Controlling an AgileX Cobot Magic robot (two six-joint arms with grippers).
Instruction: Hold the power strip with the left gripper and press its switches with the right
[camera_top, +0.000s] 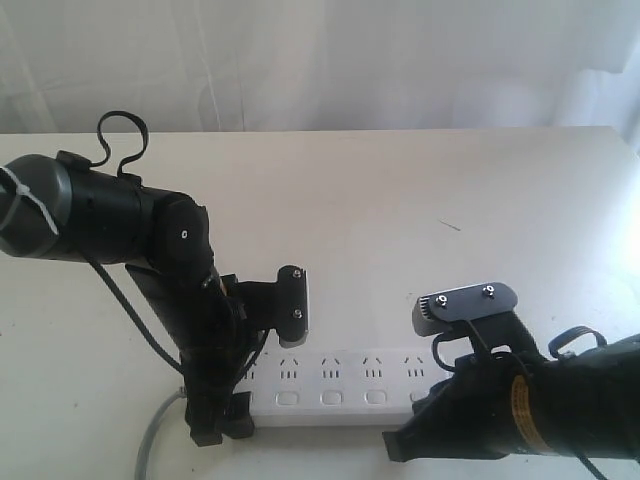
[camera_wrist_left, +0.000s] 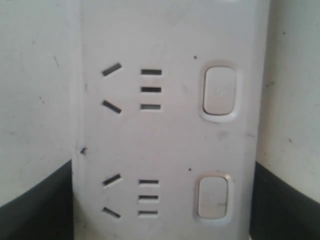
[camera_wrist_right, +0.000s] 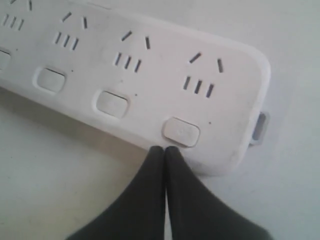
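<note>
Right wrist view shows your right gripper (camera_wrist_right: 164, 150), fingers together, tips at the power strip's (camera_wrist_right: 150, 75) edge, just short of the end switch (camera_wrist_right: 181, 131). Your left gripper (camera_top: 220, 420) clamps the strip between its fingers. Pressing looks next: advance slightly, then push down.

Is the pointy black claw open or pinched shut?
Shut. The right gripper has both fingers pressed together with no gap, tips at the power strip edge beside the end switch.

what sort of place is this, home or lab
Probably a robot lab bench, not a home: a bare white table, a plain white backdrop behind it, and a left arm and right arm over one power strip.
</note>
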